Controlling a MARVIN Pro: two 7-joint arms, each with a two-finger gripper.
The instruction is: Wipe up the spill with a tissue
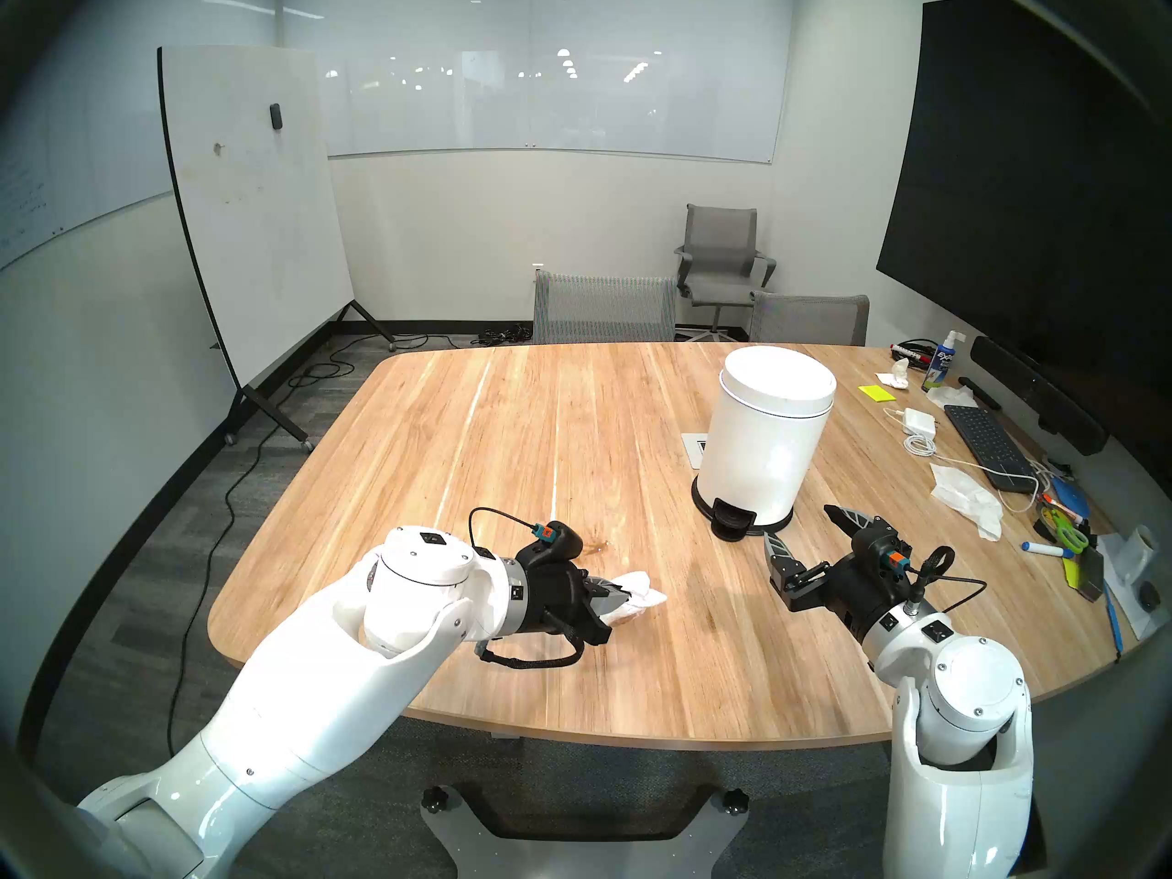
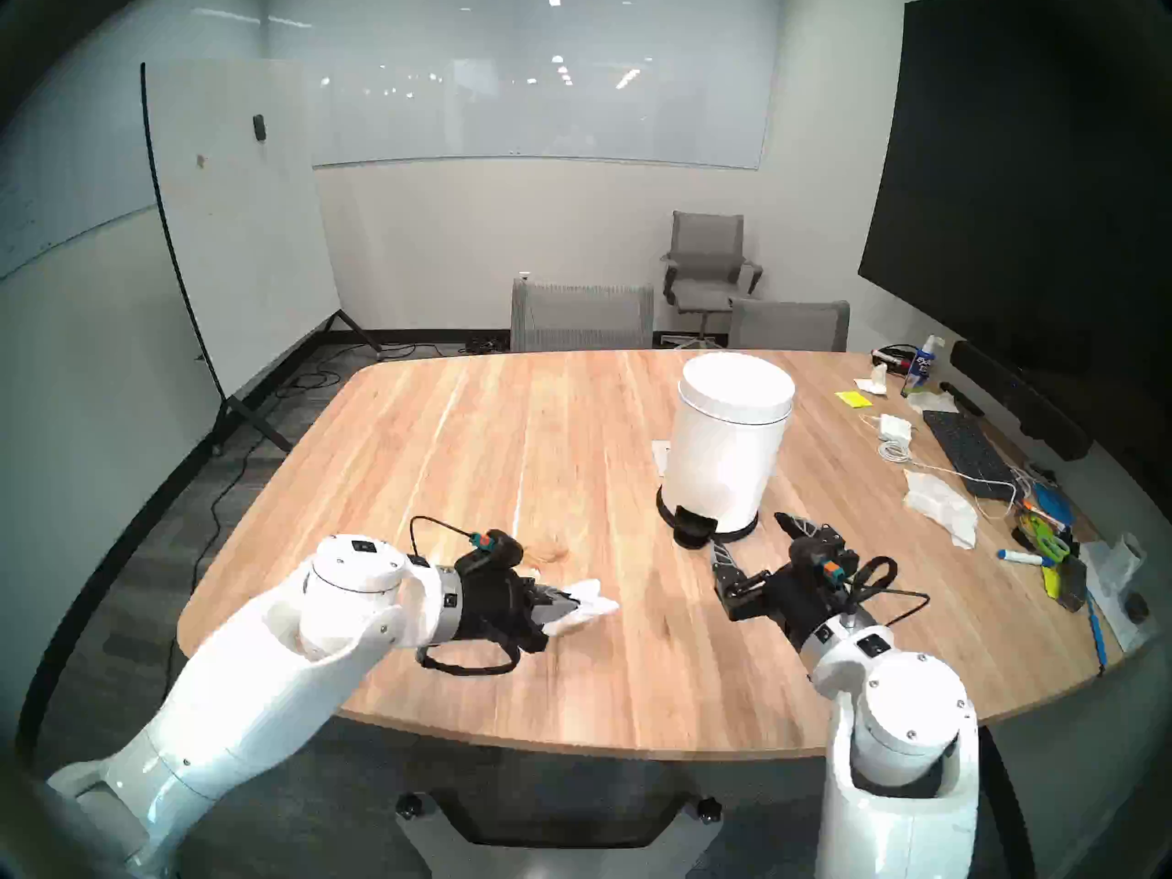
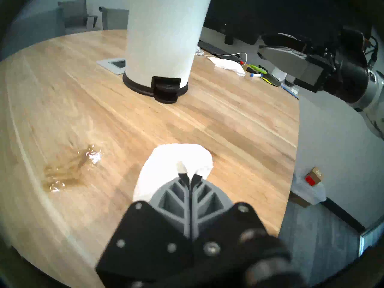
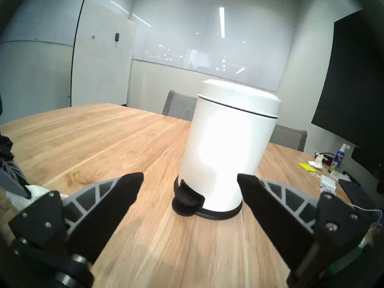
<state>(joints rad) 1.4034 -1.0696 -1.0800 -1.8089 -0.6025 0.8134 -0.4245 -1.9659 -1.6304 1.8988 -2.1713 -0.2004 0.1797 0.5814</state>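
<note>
A thin amber-brown spill point(image 1: 599, 546) point(image 2: 552, 551) point(image 3: 68, 169) lies wet and smeared on the wooden table point(image 1: 507, 427), just beyond and left of my left gripper point(image 1: 625, 597) point(image 3: 189, 176). That gripper is shut on a crumpled white tissue point(image 1: 642, 595) point(image 2: 593, 600) point(image 3: 178, 156), which bulges past the fingertips close to the tabletop, to the right of the spill and apart from it. My right gripper point(image 1: 800, 529) point(image 4: 190, 176) is open and holds nothing. It hovers in front of a white pedal bin point(image 1: 767, 440) point(image 4: 228, 148).
The bin's black pedal point(image 1: 729, 522) faces me, its lid shut. Along the table's right edge lie a keyboard point(image 1: 986, 440), crumpled tissues point(image 1: 967, 491), a spray bottle point(image 1: 942, 361), cables, markers and scissors. Grey chairs point(image 1: 602, 307) stand behind the table.
</note>
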